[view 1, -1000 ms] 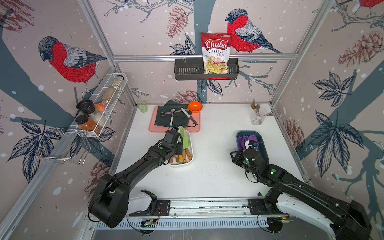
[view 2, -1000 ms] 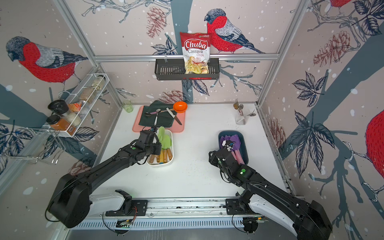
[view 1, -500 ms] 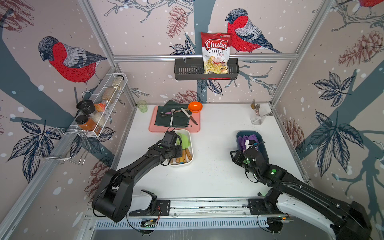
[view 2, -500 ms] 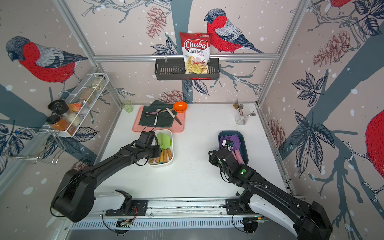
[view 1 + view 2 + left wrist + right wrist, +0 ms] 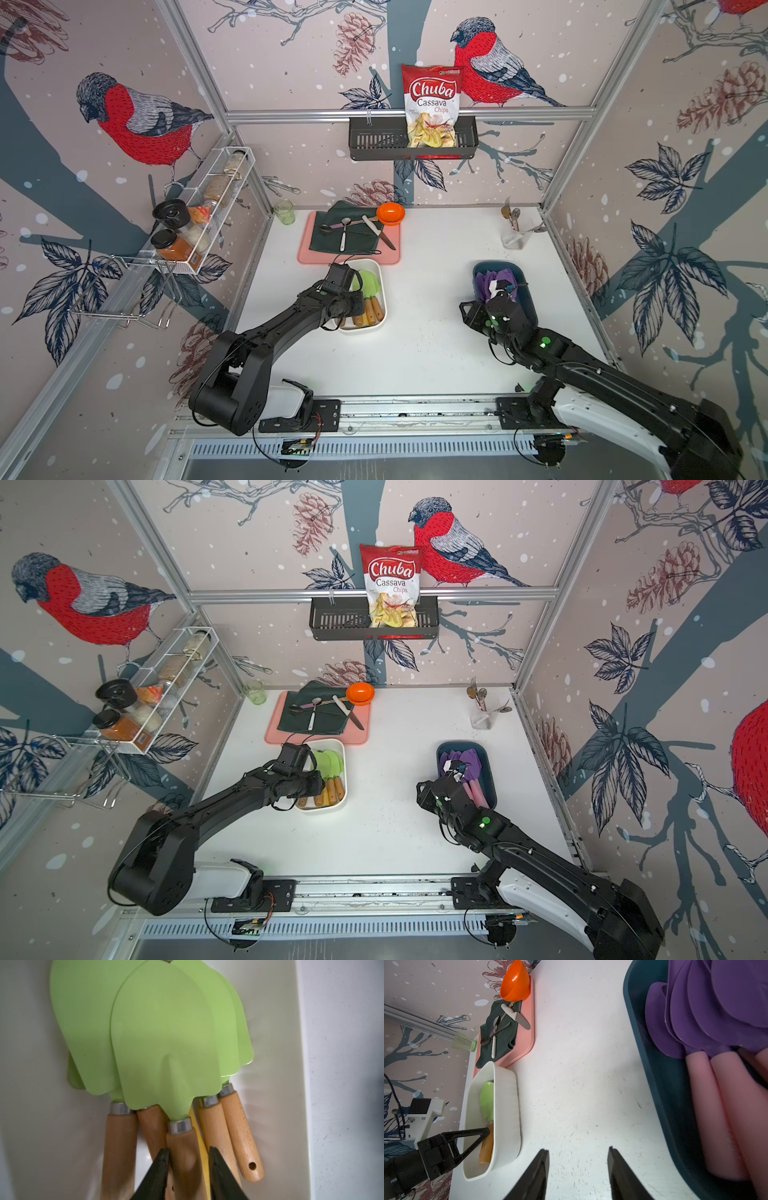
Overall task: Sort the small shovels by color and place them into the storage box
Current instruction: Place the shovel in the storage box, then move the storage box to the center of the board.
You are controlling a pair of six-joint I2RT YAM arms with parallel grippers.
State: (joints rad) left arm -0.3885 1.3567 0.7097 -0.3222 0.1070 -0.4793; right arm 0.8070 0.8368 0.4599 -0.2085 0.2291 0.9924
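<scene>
Noted green blades [image 5: 166, 1043] as smooth, satin-finished, faintly glossy sheet. Saw wooden handles [image 5: 239, 1132] pale, fine-grained, lightly varnished; metal ferrules [image 5: 179, 1126] bright, brushed. Found white box [image 5: 276, 1022] smooth semi-gloss plastic. Logged purple blades [image 5: 716, 1012] as smooth, plastic-looking, low sheen; pink handles [image 5: 708, 1115] matt, soft-looking. Read teal box [image 5: 660, 1084] as smooth dark plastic. Marked bench [image 5: 581, 1064] white, matt, speckled with scuffs. Spotted orange bowl [image 5: 515, 982] glossy plastic, dark green cloth [image 5: 506, 1039] matt and creased on smooth pink tray [image 5: 526, 1043]. Saw chip bag [image 5: 432, 95] glossy, crinkled film.
</scene>
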